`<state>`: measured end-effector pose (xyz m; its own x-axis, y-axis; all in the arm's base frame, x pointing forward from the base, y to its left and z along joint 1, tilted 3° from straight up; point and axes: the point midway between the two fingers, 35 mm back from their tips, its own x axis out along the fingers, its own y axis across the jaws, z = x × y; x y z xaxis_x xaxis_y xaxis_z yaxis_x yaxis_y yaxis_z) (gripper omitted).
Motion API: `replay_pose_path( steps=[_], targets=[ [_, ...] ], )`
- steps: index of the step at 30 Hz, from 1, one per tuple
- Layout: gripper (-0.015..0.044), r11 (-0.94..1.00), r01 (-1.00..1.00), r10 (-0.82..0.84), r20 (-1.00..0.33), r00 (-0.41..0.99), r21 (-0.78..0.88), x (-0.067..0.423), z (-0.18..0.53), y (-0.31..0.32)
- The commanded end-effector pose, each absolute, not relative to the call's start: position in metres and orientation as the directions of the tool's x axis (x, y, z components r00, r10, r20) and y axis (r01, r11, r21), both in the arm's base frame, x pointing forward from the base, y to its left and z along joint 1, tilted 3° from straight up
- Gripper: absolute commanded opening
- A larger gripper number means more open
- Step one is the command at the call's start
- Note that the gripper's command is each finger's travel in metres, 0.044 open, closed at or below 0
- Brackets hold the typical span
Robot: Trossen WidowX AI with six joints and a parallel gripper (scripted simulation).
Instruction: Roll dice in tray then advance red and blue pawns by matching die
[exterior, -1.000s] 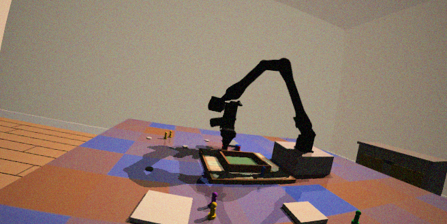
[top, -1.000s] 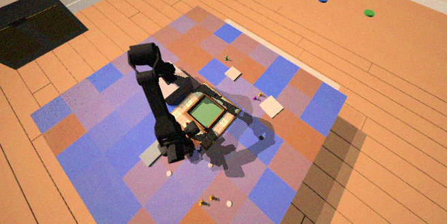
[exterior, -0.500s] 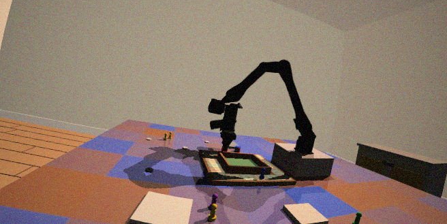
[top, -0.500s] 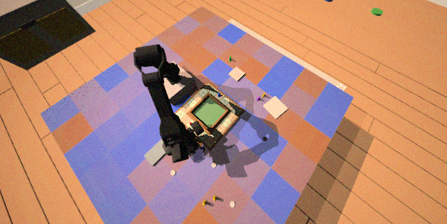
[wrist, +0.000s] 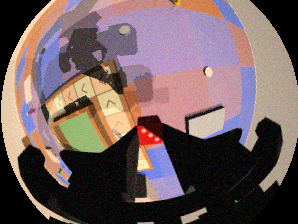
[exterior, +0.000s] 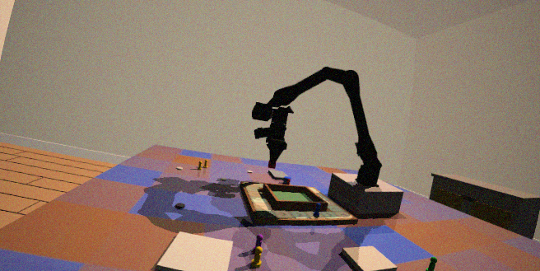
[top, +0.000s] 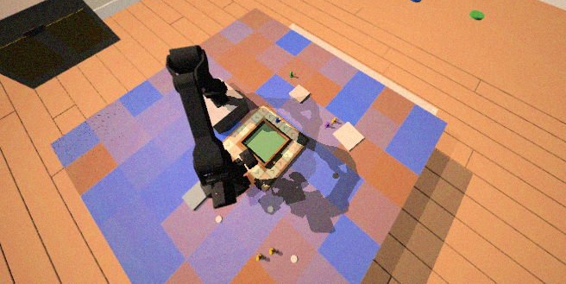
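My gripper [exterior: 272,161] [wrist: 149,128] is shut on the red die [exterior: 272,165] [wrist: 149,137] and holds it up, close to the edge of the game board [top: 288,154] [exterior: 257,202]. In the top view the arm hides the fingers and the die. The blue die [exterior: 286,180] lies on the mat beside the board. The green-floored tray [top: 264,142] [exterior: 292,196] [wrist: 81,132] in the board's middle is empty. The blue pawn [top: 277,120] [exterior: 316,210] stands on the board's track. I cannot make out the red pawn.
The arm's base box [exterior: 364,198] stands against the board. White cards [top: 349,135] [top: 299,92] [exterior: 195,254], spare pawns [top: 330,123] [top: 292,74] [top: 265,254] and small discs [top: 218,218] [top: 335,175] lie scattered on the checked mat. A dark cabinet [exterior: 486,209] stands at the wall.
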<state>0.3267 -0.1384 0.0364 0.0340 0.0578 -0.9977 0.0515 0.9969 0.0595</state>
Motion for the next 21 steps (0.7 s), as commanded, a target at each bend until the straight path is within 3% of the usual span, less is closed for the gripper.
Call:
replay_pose_path(
  steps=[1,10,21],
  targets=[
    [0.0000,0.997,0.063,0.050,-0.998,0.038,0.052,0.325,0.071,-0.139],
    [0.0000,0.997,0.065,0.049,-0.998,0.033,0.051,0.322,0.089,-0.134],
    [0.0000,0.999,-0.006,0.052,-0.998,0.033,0.052,0.315,0.078,-0.066]
  ],
)
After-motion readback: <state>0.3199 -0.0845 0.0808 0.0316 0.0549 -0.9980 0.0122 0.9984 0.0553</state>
